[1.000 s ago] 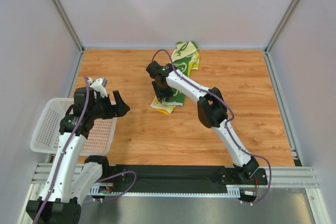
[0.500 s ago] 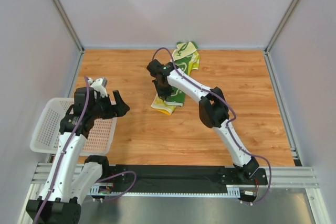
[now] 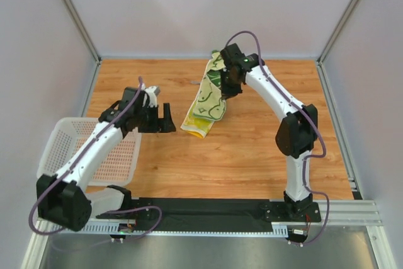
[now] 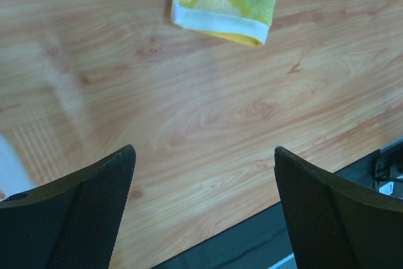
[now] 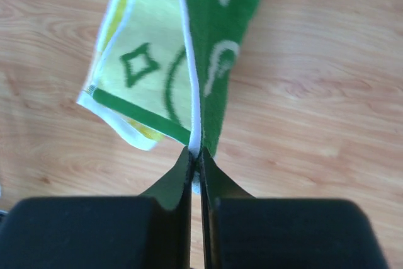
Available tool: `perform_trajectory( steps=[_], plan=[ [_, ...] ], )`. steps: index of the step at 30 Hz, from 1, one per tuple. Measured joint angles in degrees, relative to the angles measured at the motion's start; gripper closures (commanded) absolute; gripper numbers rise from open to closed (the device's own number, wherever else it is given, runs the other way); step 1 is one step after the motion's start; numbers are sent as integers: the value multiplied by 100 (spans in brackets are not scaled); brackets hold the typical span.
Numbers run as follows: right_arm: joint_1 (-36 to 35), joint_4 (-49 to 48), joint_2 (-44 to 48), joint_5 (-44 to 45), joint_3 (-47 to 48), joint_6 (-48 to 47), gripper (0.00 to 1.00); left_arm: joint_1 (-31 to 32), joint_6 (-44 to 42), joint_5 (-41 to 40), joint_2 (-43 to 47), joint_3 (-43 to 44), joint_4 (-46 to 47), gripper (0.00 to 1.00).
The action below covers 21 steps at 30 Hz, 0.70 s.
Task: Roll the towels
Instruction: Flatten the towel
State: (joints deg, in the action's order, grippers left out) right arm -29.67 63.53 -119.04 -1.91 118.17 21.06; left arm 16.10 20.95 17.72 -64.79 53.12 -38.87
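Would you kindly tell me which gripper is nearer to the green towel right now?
Right. The right gripper is shut on the edge of the green towel, while the left gripper hangs open off to its left, touching nothing.

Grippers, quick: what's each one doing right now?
Left gripper: open, holding nothing.
Right gripper: closed on the green towel at its edge.

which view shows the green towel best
Top external: the green towel shows at full length. Right wrist shows only the part near the pinching right fingers; left wrist just a green sliver at the top.
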Motion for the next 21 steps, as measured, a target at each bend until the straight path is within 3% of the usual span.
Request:
perform_trajectory(
  steps=[5,11,17,21],
  plan=[
    [566,-122,671,-2,-1410,44,100,649,55,-245,-1696,1255,151,4],
    [1440,-166,1906,560,-2865,378,99,964,76,-503,-3727,2269,98,5],
    [2271,-170,3773,870,-3792,610,100,1241,52,-678,-4682,2830,-262,7],
    [2144,-234,3960,680,-4229,688,100,1582,-66,-861,-5121,3195,-348,12]
  ],
)
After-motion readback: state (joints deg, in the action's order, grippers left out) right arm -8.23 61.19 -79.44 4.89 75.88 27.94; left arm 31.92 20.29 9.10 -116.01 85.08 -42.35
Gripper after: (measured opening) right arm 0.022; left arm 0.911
